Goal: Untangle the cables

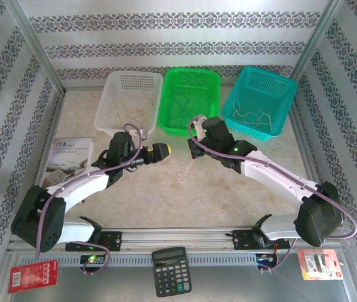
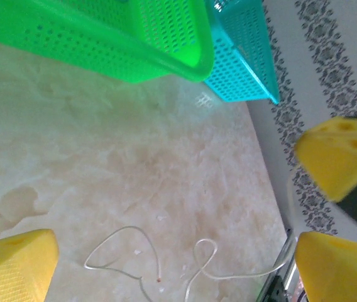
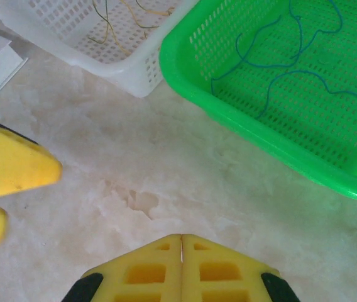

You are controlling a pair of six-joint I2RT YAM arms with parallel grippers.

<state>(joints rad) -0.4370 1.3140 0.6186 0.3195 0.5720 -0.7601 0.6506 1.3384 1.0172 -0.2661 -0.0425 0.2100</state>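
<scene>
Nearly done, I judge — cables (image 1: 131,113) lie sorted in the baskets (image 1: 164,94) at top, one whitish strand (image 1: 183,171) remains on the bench (image 1: 229,195) at centre; left pincer (image 1: 164,151) wide open and empty, right pincer (image 3: 180,238) shut on that strand.

We see the green basket (image 1: 177,128) at the far side of the table (image 1: 166,204), with a white basket (image 1: 106,121) just beside it on its left, a teal basket (image 1: 254,130) near it on its right, and thin curly cables (image 1: 180,104) in all three. Just in front of the green basket the left gripper (image 1: 163,150) and right gripper (image 1: 193,143) face each other. A whitish cable (image 1: 183,171), held in the right gripper, lies partly on the table a little farther in front of it, and a calculator (image 1: 171,272) well in front.
</scene>
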